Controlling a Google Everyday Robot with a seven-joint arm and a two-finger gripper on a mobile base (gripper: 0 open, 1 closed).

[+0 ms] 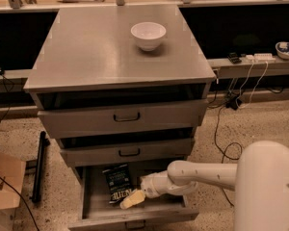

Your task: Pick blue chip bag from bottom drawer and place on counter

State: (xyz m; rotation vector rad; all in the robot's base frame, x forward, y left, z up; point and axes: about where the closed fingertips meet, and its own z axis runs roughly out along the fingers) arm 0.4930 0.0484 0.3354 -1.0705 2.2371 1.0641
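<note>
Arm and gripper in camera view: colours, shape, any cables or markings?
Arm: smooth white tubular casing, widening to a bulky rounded white link at lower right. Gripper, in the open bottom drawer beside the blue chip bag: white wrist, pale yellow tip. No exposed cables visible; small dark dots on the casing.

**Hidden and cropped parts around the open drawer**

The claw [133,199] is seen low inside the bottom drawer [89,196], laid over the lower right corner of the blue chip bag [115,179], so that corner is covered; the bag's white lettering cannot be read. The drawer's front is cropped by the lower edge. The arm [267,191] is cut off at right and below, a cardboard box [5,182] at left, and the insides of the upper drawers [86,120] are lost in shadow.
</note>
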